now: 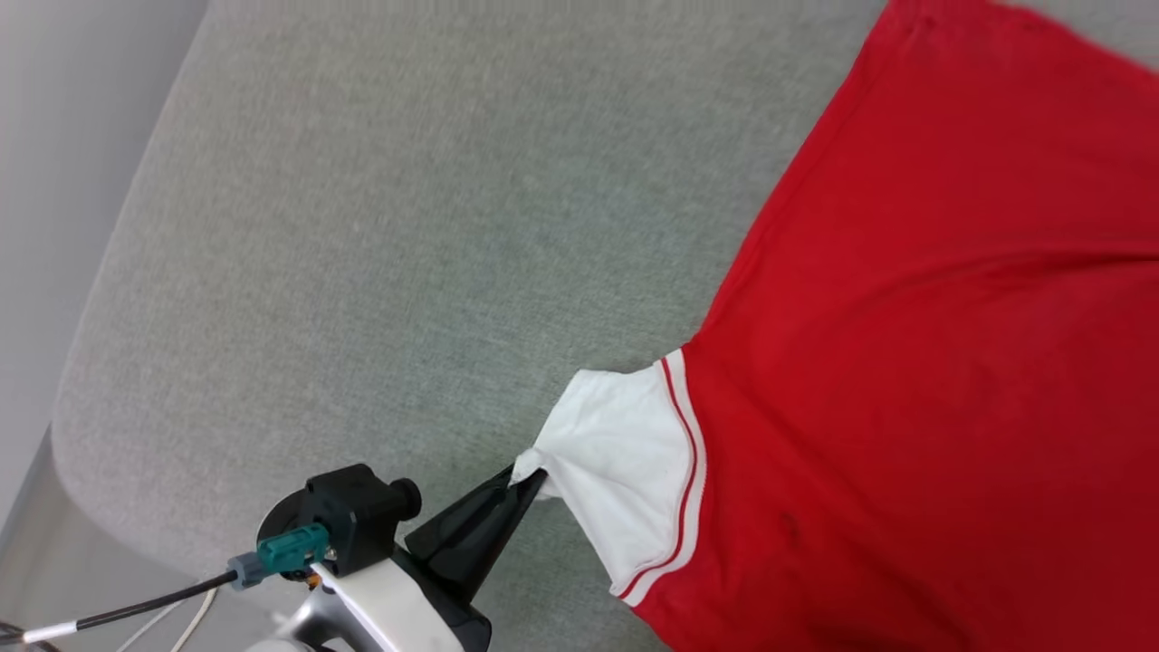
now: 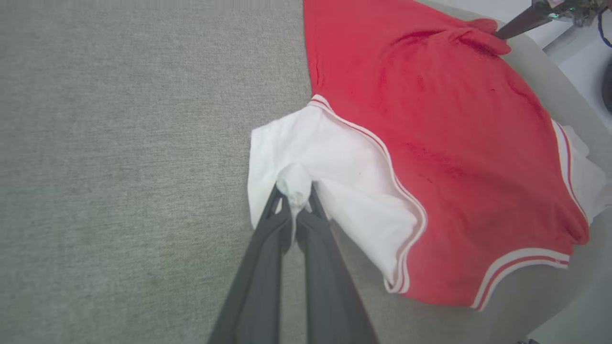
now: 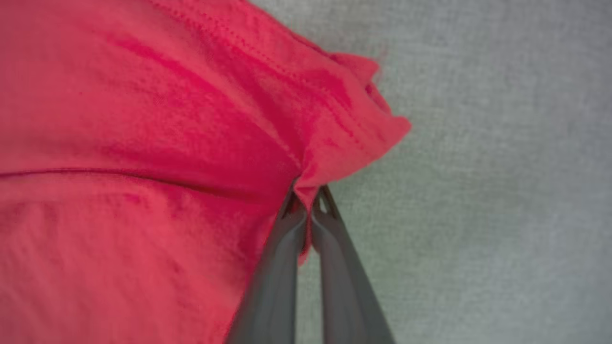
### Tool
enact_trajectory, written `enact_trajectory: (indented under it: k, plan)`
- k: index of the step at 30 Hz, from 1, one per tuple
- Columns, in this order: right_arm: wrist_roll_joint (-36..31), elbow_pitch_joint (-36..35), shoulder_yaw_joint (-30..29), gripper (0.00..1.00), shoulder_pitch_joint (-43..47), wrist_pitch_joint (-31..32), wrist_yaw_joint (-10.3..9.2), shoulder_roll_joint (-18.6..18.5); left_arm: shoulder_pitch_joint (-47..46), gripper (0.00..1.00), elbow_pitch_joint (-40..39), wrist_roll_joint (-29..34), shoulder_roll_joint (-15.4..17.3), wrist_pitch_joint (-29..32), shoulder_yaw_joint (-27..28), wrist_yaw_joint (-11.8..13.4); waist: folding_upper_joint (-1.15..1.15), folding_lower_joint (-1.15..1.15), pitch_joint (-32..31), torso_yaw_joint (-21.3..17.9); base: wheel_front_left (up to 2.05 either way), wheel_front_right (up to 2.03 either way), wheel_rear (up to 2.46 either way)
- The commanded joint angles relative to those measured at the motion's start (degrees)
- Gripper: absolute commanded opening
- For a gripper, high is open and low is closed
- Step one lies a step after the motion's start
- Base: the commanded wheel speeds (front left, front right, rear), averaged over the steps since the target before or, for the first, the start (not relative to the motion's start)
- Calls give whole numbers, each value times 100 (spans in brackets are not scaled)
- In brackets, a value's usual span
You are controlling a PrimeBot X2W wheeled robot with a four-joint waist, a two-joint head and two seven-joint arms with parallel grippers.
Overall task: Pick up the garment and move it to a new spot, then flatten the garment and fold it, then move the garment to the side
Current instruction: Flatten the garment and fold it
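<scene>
The garment [image 1: 924, 362], a bright red shirt with white sleeves and red-striped trim, lies spread on the grey cushion across the right of the head view. My left gripper [image 1: 530, 478] is shut on the edge of its white sleeve [image 1: 620, 453]; the left wrist view has both fingers pinching a bunch of that sleeve [image 2: 295, 184]. In the right wrist view my right gripper [image 3: 306, 198] is shut on a red hem corner of the garment [image 3: 143, 143], which puckers around the fingertips. The other white sleeve [image 2: 585, 177] hangs at the cushion's far edge.
The grey fabric cushion [image 1: 380, 235] has wide bare room left of the shirt. Its rounded edge [image 1: 63, 426] runs down the far left, with pale floor beyond. A dark cable [image 1: 136, 608] trails from my left wrist.
</scene>
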Motion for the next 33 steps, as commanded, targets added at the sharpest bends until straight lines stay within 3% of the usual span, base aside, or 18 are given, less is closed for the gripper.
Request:
enact_trajectory:
  k: [1, 8, 20, 32, 33]
  plan:
    - [95, -42, -49, 0, 268, -61, -2, 112, 34, 0, 45, -73, -16, -8, 46, 53, 0, 0, -523, -441, 0, 0, 0]
    - [464, -661, -285, 0, 1405, -237, -2, 672, 343, 0, 206, -234, 91, -68, 172, 270, 0, 0, -1270, -1048, 0, 0, 0]
    - [848, -1819, -405, 0, 3672, -448, -2, 1055, 776, 0, 410, -392, 115, -270, 238, 460, 0, 0, -1873, -1587, 0, 0, 0]
    - [968, -1698, -297, 0, 4849, -1092, -2, 1598, 975, 0, 320, -434, 246, -260, 274, 587, 0, 0, -2148, -1744, 0, 0, 0]
    - [978, -1659, -293, 23, 4840, -1135, -2, 1603, 969, 0, 307, -431, 255, -246, 268, 592, 0, 0, -2153, -1744, 0, 0, 0]
